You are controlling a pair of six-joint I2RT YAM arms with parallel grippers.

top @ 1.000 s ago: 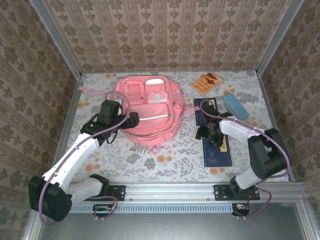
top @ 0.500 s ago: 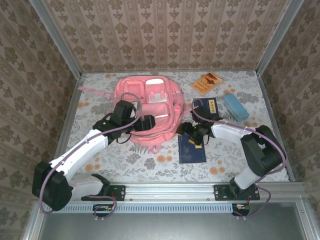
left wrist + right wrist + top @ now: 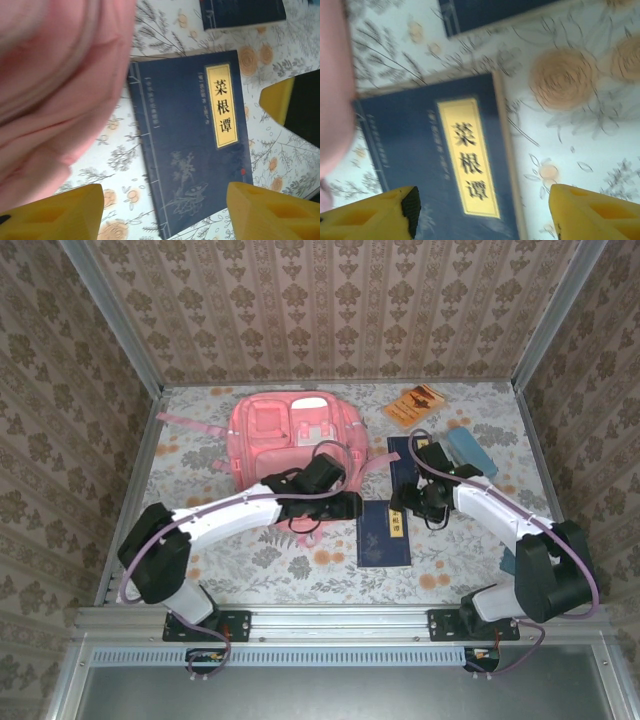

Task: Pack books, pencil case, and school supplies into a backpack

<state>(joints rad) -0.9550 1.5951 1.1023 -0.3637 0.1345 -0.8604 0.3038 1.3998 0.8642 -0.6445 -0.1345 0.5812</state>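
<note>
The pink backpack (image 3: 290, 430) lies at the back centre of the table. One navy book (image 3: 385, 534) lies flat in front of its right corner, gold label up. My left gripper (image 3: 347, 506) hangs open at the book's left edge, reaching across the backpack's front. In the left wrist view the book (image 3: 192, 135) lies below the open gripper (image 3: 165, 215), beside the backpack (image 3: 55, 85). My right gripper (image 3: 415, 498) hovers open over the book's top right, seen over the book (image 3: 435, 165). A second navy book (image 3: 402, 453), the orange booklet (image 3: 413, 403) and the light blue pencil case (image 3: 470, 448) lie behind.
Metal rails (image 3: 340, 620) edge the table at the front and sides, with patterned walls beyond. A pink strap (image 3: 185, 423) trails left from the backpack. Floral cloth (image 3: 200, 480) lies bare at the left and near the front edge.
The right gripper slid one navy book left toward the backpack, then drew back to the right. My left arm swept right across the backpack's front to the book. Both jaws have narrowed.
</note>
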